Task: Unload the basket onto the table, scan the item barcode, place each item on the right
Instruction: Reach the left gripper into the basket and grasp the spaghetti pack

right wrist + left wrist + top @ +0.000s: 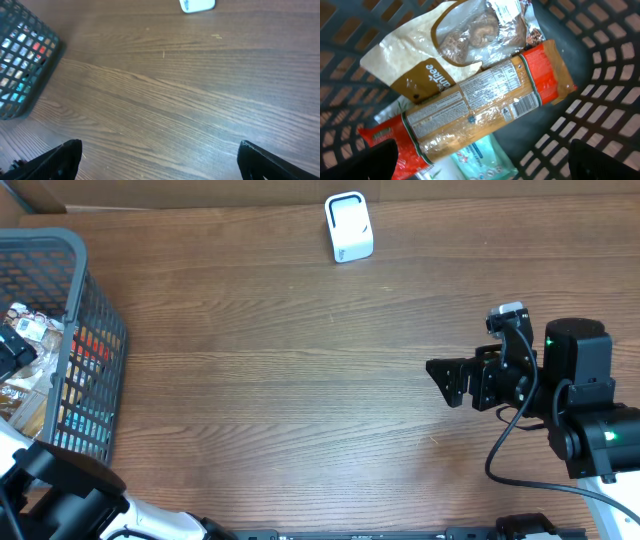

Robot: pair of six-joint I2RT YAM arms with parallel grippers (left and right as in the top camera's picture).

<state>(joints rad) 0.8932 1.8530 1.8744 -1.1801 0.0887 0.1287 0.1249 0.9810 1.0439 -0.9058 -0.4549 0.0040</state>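
Left tool (485, 162) down over the dark mesh basket (95, 330) at the left edge of the wooden counter (300, 380), fingers (380, 160) spread as wide as possible, nothing between them and nothing visibly touched. Directly below, inside the basket: a long red-ended packet (485, 107) lying diagonally on top of the heap, clear middle and printed panel facing up, barcode (526, 104) near its upper-right end, uncovered. Under and beside it a brown-and-white pouch (420, 65) with a clear window showing brown pieces (480, 30), and a teal-and-white pack (472, 156), all overlapping or touching. Right tool (448, 375) well apart at the right side of the counter, pointed left toward the basket, likewise fully released, holding nothing, only bare wood grain beneath it in the right wrist view. White scanner (348, 227) upright near the counter's back edge, between the two sides, well away from both tools and from the basket. Whether the left fingertips graze the basket wall: impossible to tell.
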